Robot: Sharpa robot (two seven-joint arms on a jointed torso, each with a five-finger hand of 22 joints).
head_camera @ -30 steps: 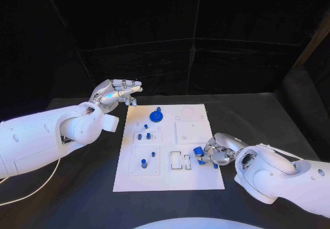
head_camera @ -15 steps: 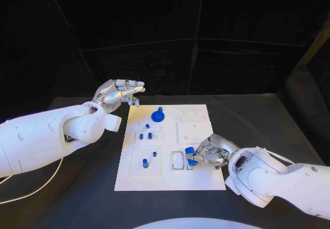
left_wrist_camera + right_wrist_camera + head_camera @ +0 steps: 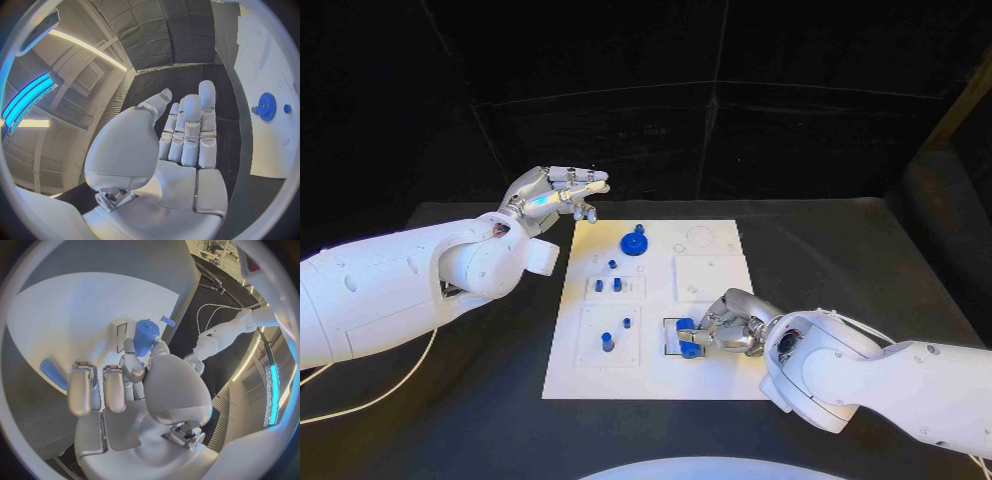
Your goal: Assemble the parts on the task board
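Now | right hand [image 3: 726, 330] pinches blue part [image 3: 688, 345] over task board [image 3: 718, 380] | left hand [image 3: 557, 195] spread

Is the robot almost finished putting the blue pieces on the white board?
Not yet. Some blue pegs and a blue gear already sit on the board. The right hand holds a blue piece over the slots. The left hand holds nothing.

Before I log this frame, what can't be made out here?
- Head view: whether the blue part held by the right hand is seated in the task board; the fingers cover the contact.
- Head view: small blue pegs too small to identify.
- Left wrist view: much of the board is out of frame.
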